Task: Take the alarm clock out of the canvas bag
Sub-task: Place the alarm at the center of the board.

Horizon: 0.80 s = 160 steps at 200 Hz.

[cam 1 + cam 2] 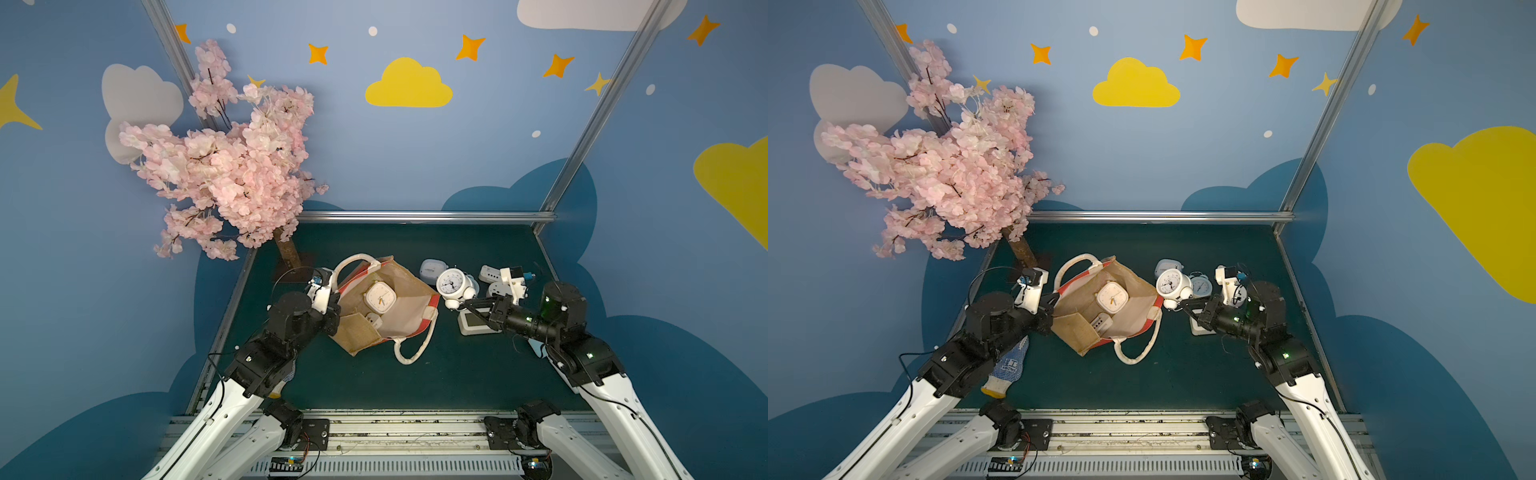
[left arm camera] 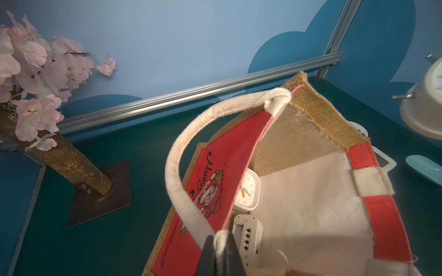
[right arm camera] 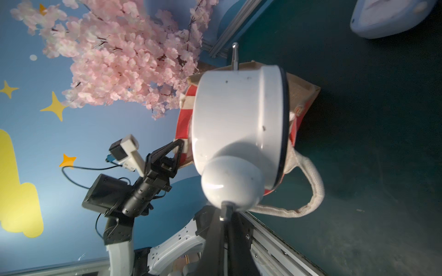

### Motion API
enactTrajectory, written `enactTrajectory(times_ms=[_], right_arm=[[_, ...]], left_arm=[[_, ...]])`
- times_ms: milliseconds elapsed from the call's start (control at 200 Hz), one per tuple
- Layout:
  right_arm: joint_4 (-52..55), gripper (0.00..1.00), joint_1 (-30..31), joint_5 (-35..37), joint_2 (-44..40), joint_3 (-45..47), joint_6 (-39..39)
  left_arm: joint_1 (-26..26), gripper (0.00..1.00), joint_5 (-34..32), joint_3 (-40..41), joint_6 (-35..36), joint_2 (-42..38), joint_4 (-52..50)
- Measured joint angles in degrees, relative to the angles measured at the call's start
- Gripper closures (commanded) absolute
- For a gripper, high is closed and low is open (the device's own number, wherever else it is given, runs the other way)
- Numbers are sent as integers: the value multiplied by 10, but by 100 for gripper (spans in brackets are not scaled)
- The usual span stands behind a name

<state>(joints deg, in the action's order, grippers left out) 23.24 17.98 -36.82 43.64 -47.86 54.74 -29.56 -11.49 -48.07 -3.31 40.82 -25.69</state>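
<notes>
Two clocks inside: a square cream clock and a small white clock with buttons lie on the lining of the canvas bag, which stands open on the table.
Alarm clock: the round white alarm clock is outside the bag, just beside the rim on the right arm's side and clear of the mouth in both top views.
Right gripper: the right gripper is clamped together on a thin stem below one of the clock's domed bells. The wrist view shows the clock's body held out in front of it.
Left gripper: the left gripper is pinched on the rope handle and holds that side of the bag up, so the mouth gapes.
Done, by my judgement: one clock is out, so the main step looks finished for it.
Left to do: set it down and let go, probably among the clocks already on the table, a pale blue clock and a flat white clock.
Unclear: whether the held clock hangs free or touches something beneath it.
</notes>
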Motion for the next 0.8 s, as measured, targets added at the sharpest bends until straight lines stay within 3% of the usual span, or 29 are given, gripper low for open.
enactTrajectory(times_ms=[200, 801], right_arm=[[-35, 100, -52, -24, 66, 54, -17], [-97, 100, -47, -19, 289, 76, -108]], left_arm=[[7, 92, 24, -3, 3, -3, 0], [7, 92, 94, -17, -1, 50, 81]])
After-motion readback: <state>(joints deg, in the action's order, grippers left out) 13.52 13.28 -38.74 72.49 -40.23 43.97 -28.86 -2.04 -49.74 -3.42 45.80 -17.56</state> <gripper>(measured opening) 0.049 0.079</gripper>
